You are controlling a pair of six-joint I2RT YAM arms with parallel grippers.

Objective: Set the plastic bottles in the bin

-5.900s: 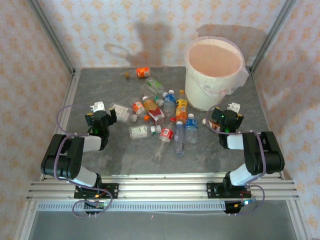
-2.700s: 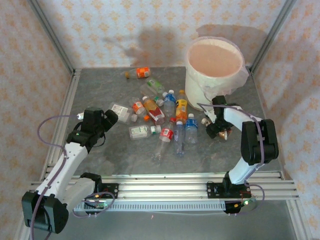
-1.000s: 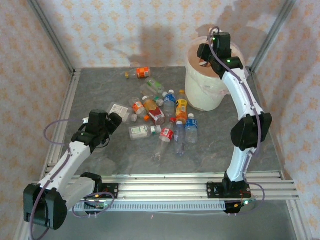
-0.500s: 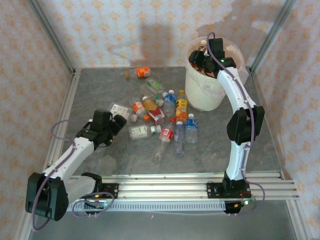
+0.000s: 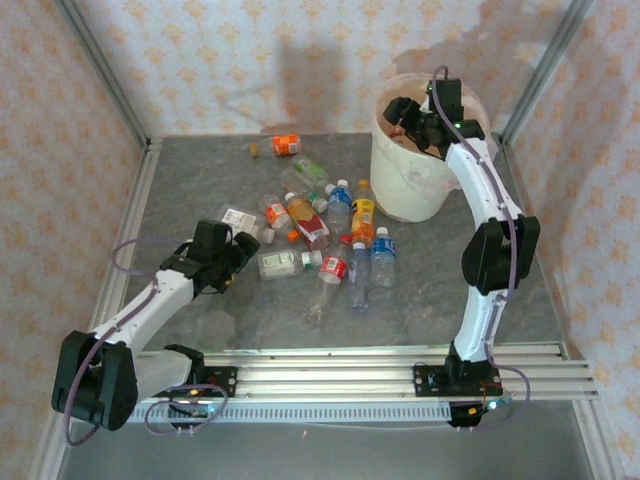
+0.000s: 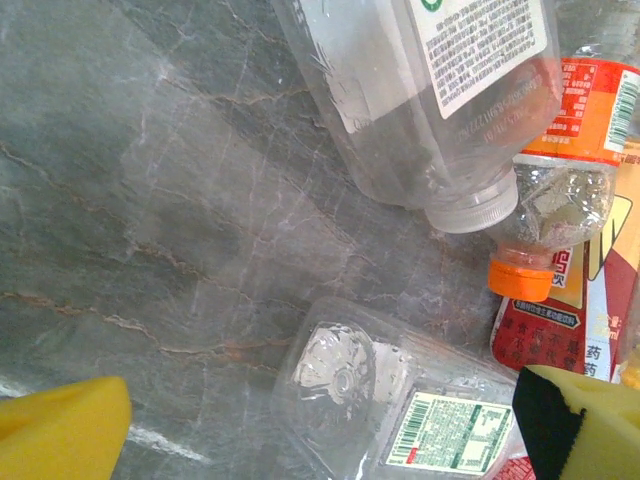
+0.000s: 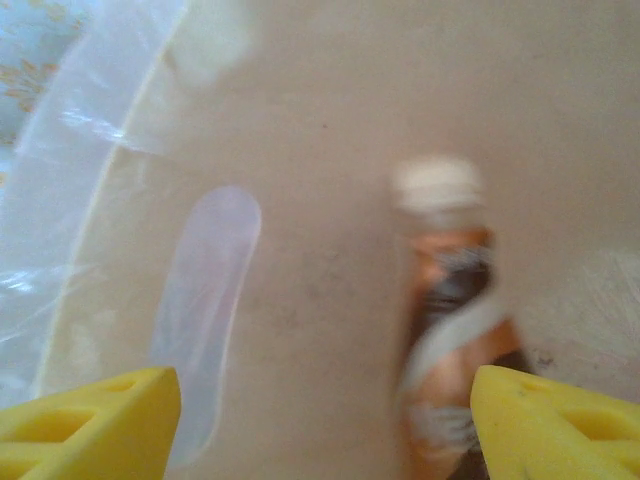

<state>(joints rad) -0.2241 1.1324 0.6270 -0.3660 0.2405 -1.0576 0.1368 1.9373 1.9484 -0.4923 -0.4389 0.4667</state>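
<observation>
Right end effector (image 7: pixel 320 420) spread over bin (image 5: pixel 400 190), blurred bottle (image 7: pixel 450 320) beneath

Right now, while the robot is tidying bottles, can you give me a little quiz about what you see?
1. True or false: the right gripper hangs above the large round white plastic bin.
2. In the left wrist view, what colour is the cap on the small clear plastic bottle with the orange label? A green, B orange, C blue.
3. Fill the gap: the left gripper is ____ above the grey marbled table.
Key: 1 true; 2 B; 3 open.
</observation>
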